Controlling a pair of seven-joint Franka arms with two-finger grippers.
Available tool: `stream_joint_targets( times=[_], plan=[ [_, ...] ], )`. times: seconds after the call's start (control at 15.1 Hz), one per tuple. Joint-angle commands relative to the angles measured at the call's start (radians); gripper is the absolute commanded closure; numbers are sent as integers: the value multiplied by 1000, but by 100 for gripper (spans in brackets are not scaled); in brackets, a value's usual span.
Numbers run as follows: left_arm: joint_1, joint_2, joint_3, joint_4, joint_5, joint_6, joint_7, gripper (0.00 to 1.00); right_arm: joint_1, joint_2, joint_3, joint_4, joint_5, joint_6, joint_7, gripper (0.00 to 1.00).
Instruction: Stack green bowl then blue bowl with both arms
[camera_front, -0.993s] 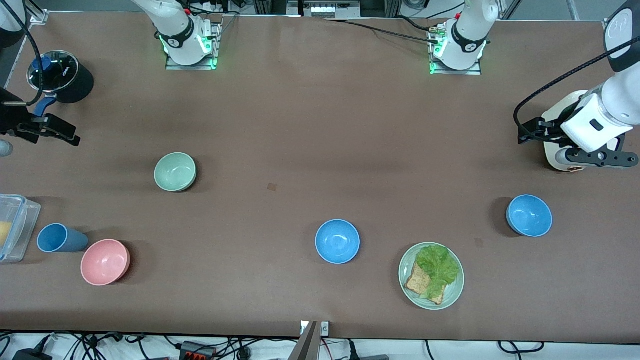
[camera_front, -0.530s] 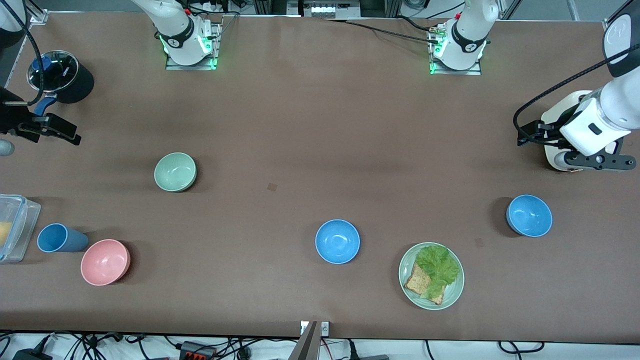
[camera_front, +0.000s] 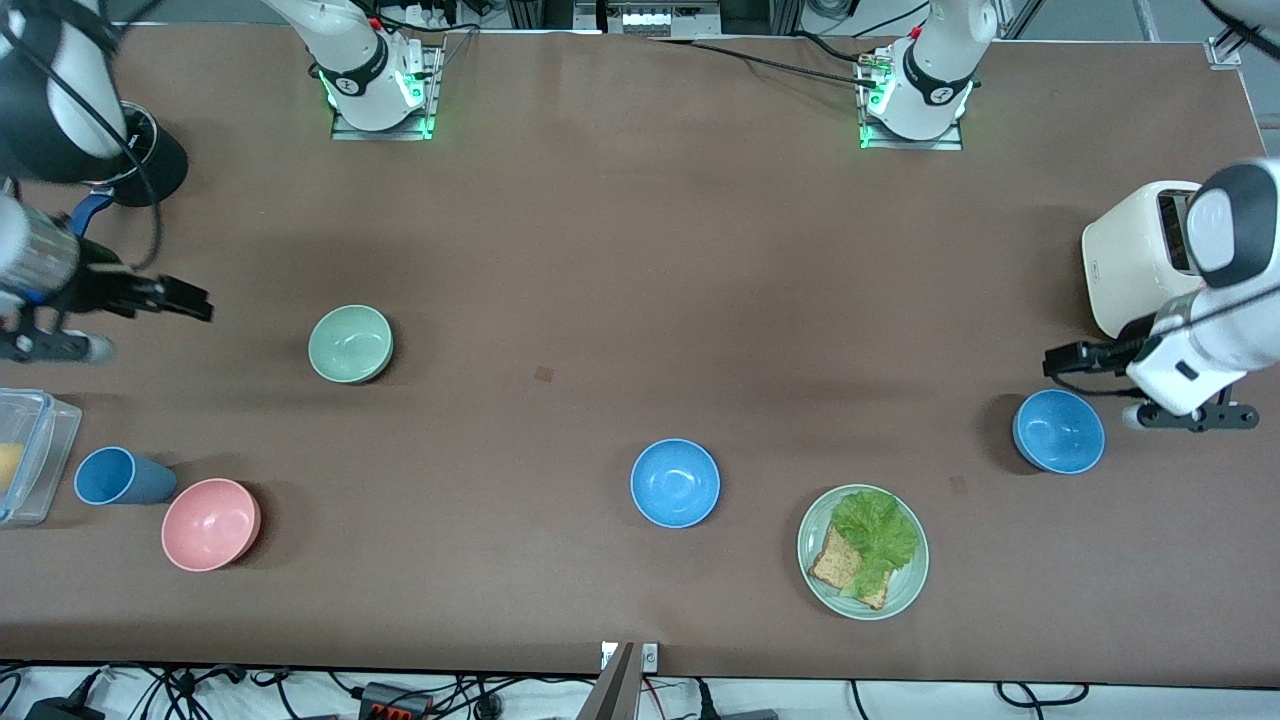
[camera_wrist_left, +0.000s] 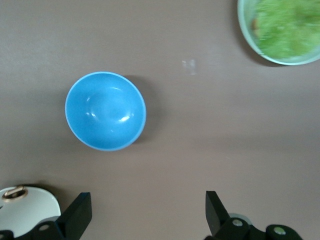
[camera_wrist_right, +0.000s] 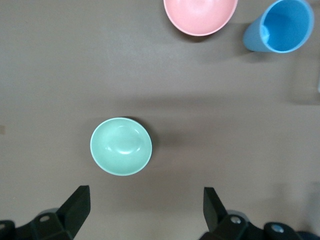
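Now, starting at my right arm's end of the worktop (camera_front: 620, 250), my right hand (camera_front: 195, 303) hangs in the air with its fingers (camera_wrist_right: 75, 202) spread wide and nothing between them. It is above bare worktop, apart from the green bowl (camera_front: 350, 343), toward the end where a dark pot (camera_front: 150, 160) stands. In my right wrist view the green bowl (camera_wrist_right: 121, 146) sits upright and empty, not touched by anything.

Nearer to the front camera than the green bowl I see a clear box (camera_front: 25, 455), a blue cup (camera_front: 118, 476) standing upright and a pink bowl (camera_front: 210, 524) just beside the cup. They are well apart from the green bowl.

Around the middle of the worktop one blue bowl (camera_front: 675, 482) stands alone, upright and empty. Toward my left arm's end, and nearer to the camera, is a green plate (camera_front: 905, 590) with lettuce (camera_front: 875, 530) and bread (camera_front: 835, 565).

The second blue bowl (camera_front: 1058, 431) stands near my left arm's end, farther from the camera than the plate. My left hand (camera_front: 1050, 360) is released too, its fingers (camera_wrist_left: 80, 212) wide apart and holding nothing. It hangs over the worktop close to this blue bowl, between it and a white toaster (camera_front: 1135, 255), but it does not touch the bowl.
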Motion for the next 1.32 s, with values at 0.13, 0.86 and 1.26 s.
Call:
stream_joint_targets(
  times=[0.13,0.86,1.26],
  plan=[
    [35,124,-6,37,85,125,11,0,8,161,-1,-55,-2,142,20,0],
    [136,316,-7,149,111,268,335,0,17,230,2,-312,53,368,24,50],
    [171,359,-14,148,109,311,434,8,22,244,4,-310,52,356,22,98]
  ],
)
